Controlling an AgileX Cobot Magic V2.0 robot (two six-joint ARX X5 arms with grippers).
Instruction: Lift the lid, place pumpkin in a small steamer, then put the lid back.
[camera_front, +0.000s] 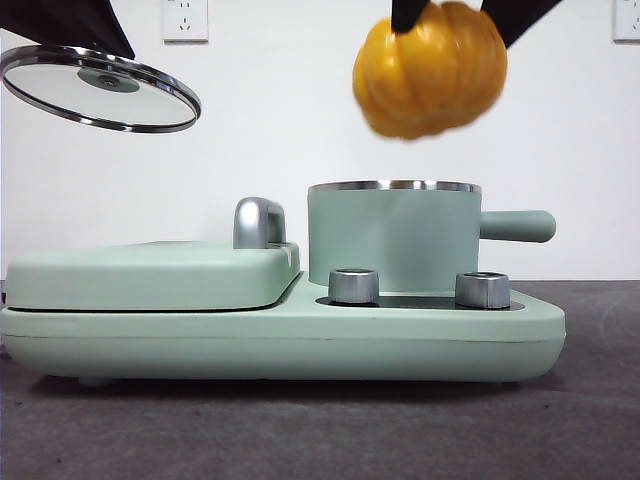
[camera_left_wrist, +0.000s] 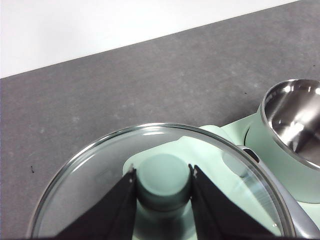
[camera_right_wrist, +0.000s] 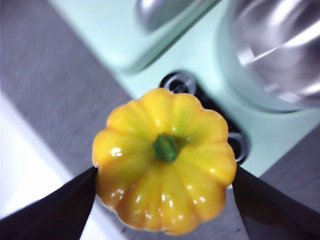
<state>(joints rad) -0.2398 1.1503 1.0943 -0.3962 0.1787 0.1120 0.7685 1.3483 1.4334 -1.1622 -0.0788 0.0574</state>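
While the steamer (camera_front: 392, 236) sits uncovered on the right half of the wide green base (camera_front: 280, 340), behind two steel dials (camera_front: 354, 285), the front view shows both arms up in the air: at the upper left of the frame the lid (camera_front: 100, 88) hangs tilted under a dark gripper, well clear of the flat green cover (camera_front: 150, 275) and its chrome handle (camera_front: 258, 222) below it, and at the top right the pumpkin (camera_front: 430, 68) hangs a little blurred above the pot's steel rim, pinched between two black jaws, not touching the pot. From the left wrist camera, the left gripper (camera_left_wrist: 163, 175) has its jaws clamped on the lid's mint-green knob (camera_left_wrist: 163, 177), the glass disc (camera_left_wrist: 90, 170) spreading round it over the grey table (camera_left_wrist: 125, 85), with the steamer's shiny open inside (camera_left_wrist: 295, 117) at the right edge. From the right wrist camera, the right gripper (camera_right_wrist: 164, 175) grips the pumpkin (camera_right_wrist: 165, 160) by its two sides, green stem (camera_right_wrist: 165, 147) facing the camera; beneath it lie the base (camera_right_wrist: 200, 65), the dials (camera_right_wrist: 180, 82) and, in the upper right, the steamer (camera_right_wrist: 270, 50), blurred.
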